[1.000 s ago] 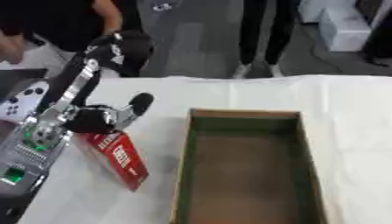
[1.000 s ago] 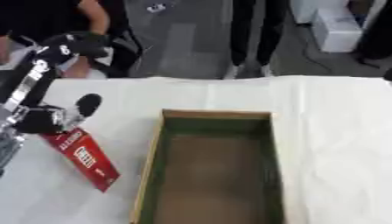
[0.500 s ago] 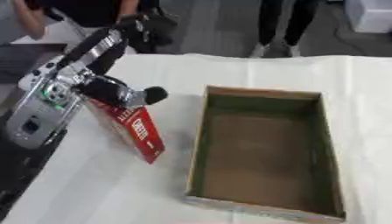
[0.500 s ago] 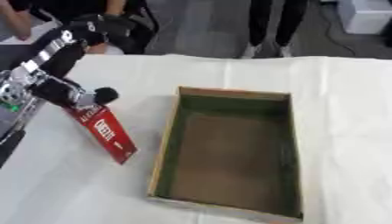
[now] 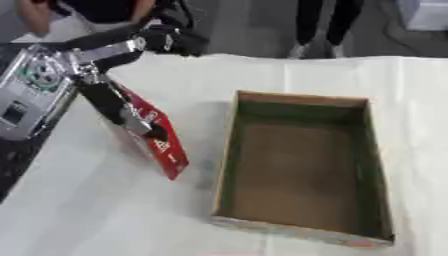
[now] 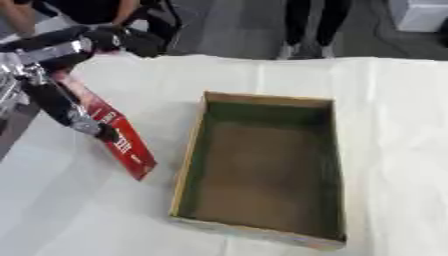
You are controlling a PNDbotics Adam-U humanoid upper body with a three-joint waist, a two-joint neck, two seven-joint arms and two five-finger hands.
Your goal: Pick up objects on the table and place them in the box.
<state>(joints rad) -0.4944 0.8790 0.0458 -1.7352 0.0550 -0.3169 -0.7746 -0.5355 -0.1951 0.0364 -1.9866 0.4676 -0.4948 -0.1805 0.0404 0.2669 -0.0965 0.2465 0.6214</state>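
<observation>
Left robot hand [image 5: 122, 107] fingers spread open at blurred red packet [image 5: 162, 145], beside open box [image 5: 302, 165], right hand unseen.

One red packet [image 5: 156, 140], one open cardboard box [image 5: 302, 165], one white-covered table [image 5: 79, 210].

open box [image 5: 302, 165] unobstructed, red carton [image 5: 153, 135] beside it

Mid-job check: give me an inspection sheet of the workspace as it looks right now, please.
Surface: table under a white cloth.
Job's things: red packet tilted, left of the cardboard box; the box holds nothing.
Clutter: nothing seen.
Hands: left hand has fingers spread open at the red packet; right hand not in view.
Cables: nothing seen.
Surroundings: grey floor, people standing past the far edge.
</observation>
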